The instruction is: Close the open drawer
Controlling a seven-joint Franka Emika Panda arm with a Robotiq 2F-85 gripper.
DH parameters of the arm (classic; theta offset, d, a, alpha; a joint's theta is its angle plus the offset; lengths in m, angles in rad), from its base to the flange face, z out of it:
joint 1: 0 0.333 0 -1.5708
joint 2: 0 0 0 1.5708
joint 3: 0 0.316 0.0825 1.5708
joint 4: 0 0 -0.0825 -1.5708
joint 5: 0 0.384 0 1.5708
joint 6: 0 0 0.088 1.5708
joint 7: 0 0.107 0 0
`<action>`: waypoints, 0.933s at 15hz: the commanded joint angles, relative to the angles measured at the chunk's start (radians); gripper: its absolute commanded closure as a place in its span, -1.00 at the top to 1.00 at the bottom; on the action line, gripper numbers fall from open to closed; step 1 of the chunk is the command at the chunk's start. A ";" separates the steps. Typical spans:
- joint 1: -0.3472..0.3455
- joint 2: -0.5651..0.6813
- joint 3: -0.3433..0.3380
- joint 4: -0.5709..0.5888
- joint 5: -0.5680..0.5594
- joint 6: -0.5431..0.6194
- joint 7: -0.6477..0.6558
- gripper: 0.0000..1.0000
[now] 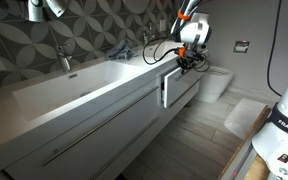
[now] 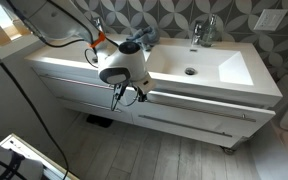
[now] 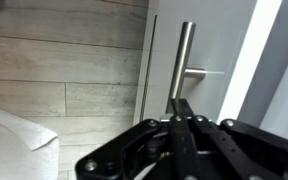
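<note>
The open drawer (image 1: 170,88) is a wide pale grey front standing out a little from the vanity in an exterior view. Its slim bar handle (image 3: 184,55) shows in the wrist view on the grey front (image 3: 209,45). My gripper (image 3: 182,106) is shut, its fingertips together and right at the end of the handle. In both exterior views the gripper (image 1: 191,62) (image 2: 127,94) sits right in front of the drawer front. The inside of the drawer is hidden.
A long white sink (image 1: 84,78) with taps (image 2: 204,32) tops the vanity. Wide grey drawer fronts (image 2: 199,118) with long bar handles run beside the open one. A toilet (image 1: 216,82) stands past the vanity. The floor is wood plank (image 3: 54,60). A white cloth (image 3: 14,145) lies below.
</note>
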 commanded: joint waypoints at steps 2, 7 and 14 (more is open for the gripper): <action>-0.101 0.002 0.116 0.013 0.107 0.052 -0.129 -1.00; -0.224 -0.056 0.231 -0.015 0.202 0.021 -0.275 -1.00; -0.167 -0.199 0.057 -0.132 0.065 -0.174 -0.328 -1.00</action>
